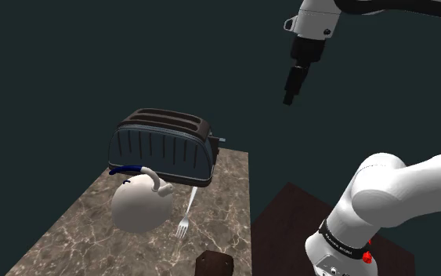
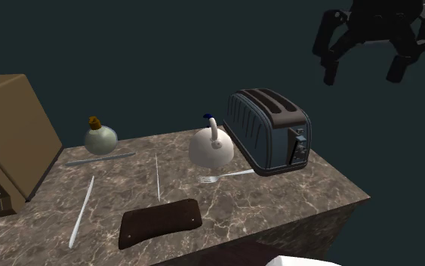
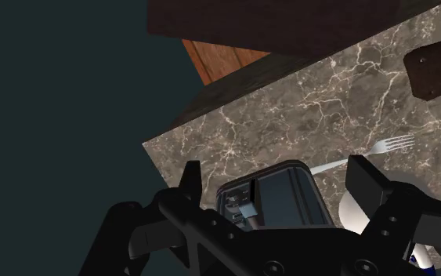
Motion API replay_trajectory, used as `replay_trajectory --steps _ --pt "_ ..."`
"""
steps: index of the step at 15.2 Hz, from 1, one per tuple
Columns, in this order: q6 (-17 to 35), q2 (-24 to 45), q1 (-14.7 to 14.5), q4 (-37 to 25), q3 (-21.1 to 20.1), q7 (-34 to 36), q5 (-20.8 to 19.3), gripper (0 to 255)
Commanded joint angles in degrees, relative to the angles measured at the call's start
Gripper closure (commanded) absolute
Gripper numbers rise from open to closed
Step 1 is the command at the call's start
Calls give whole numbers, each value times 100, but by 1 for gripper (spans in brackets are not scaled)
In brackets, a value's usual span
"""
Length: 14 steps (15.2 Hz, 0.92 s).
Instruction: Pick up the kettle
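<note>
The kettle (image 1: 140,202) is a round white pot with a curved handle and a dark blue band on top. It stands on the marble counter (image 1: 70,235) just in front of the toaster (image 1: 164,145). In the second exterior view the kettle (image 2: 212,147) sits left of the toaster (image 2: 269,130). My gripper (image 1: 290,96) hangs high in the air, up and to the right of the toaster in the shoulder view. Its fingers stand wide apart, open and empty (image 2: 363,72). From the wrist, the gripper (image 3: 280,182) frames the toaster far below, and a sliver of the kettle (image 3: 347,212) shows beside one finger.
A fork (image 2: 226,176) lies beside the kettle. A dark brown pad (image 2: 160,222) rests near the counter's front edge. A small round bottle (image 2: 100,138) and thin rods lie further left, by a wooden box (image 2: 7,136). A brown surface (image 1: 289,212) adjoins the counter near the stand.
</note>
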<state>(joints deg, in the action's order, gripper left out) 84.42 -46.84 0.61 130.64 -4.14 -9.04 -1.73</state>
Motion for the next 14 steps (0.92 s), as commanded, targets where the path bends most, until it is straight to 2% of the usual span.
replay_trajectory --steps 1,7,14 --pt "0 0 0 0 0 0 0 0" --pt "645 989 -185 -102 -425 213 223 0" --pt "1281 2294 -368 -494 -916 475 328 0"
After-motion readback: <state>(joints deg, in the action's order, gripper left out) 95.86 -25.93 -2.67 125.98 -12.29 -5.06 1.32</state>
